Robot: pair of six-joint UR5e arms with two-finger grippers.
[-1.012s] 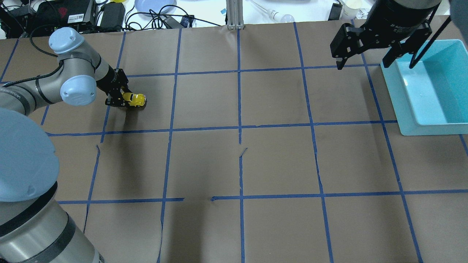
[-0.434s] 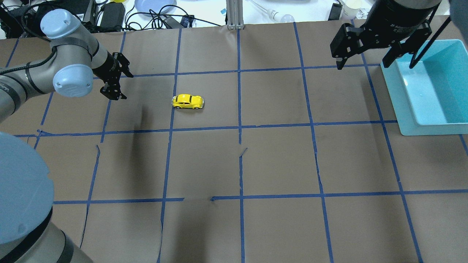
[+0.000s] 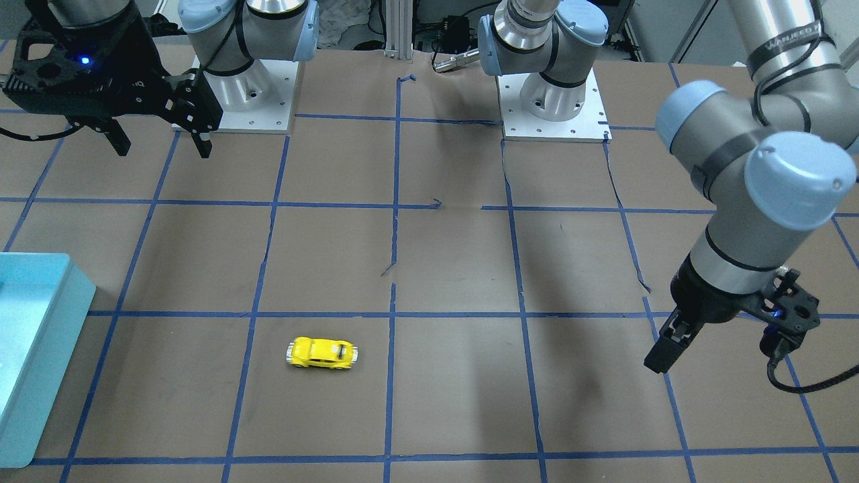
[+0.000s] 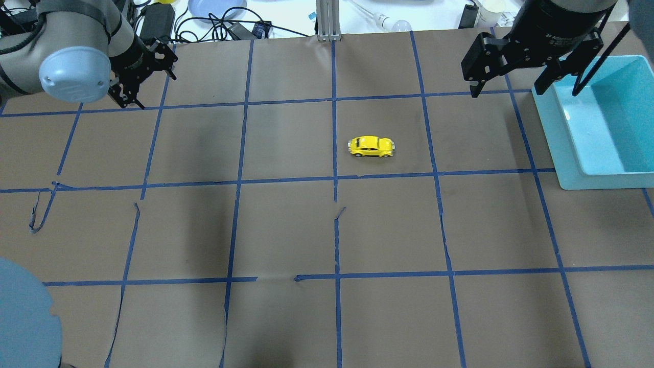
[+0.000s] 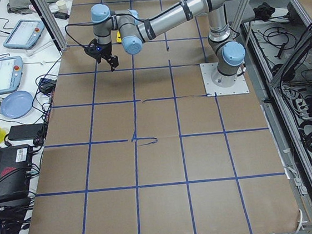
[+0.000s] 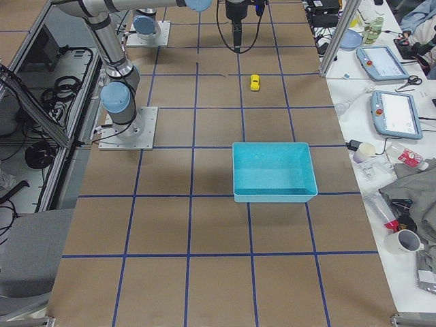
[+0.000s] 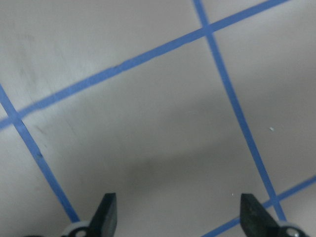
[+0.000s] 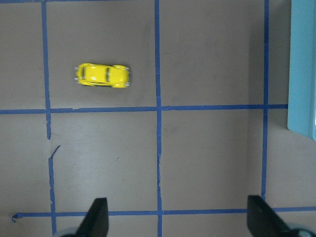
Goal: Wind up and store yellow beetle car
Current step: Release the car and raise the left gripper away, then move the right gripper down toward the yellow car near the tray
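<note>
The yellow beetle car (image 4: 371,146) stands alone on the brown paper, just right of the centre tape line. It also shows in the front view (image 3: 322,353), the right side view (image 6: 255,82) and the right wrist view (image 8: 102,75). My left gripper (image 4: 157,92) is open and empty, raised at the far left, far from the car. The left wrist view shows its fingers (image 7: 106,215) apart over bare paper. My right gripper (image 4: 508,89) is open and empty, held high beside the bin, to the right of the car and beyond it.
A turquoise bin (image 4: 567,153) sits at the right edge of the table, seen also in the front view (image 3: 40,362). Blue tape lines grid the brown paper. Cables, a blue plate and other clutter lie beyond the far edge.
My left gripper let go of the car, opened and drew back up to the far left. The car rolled right across the table, past the centre line.
</note>
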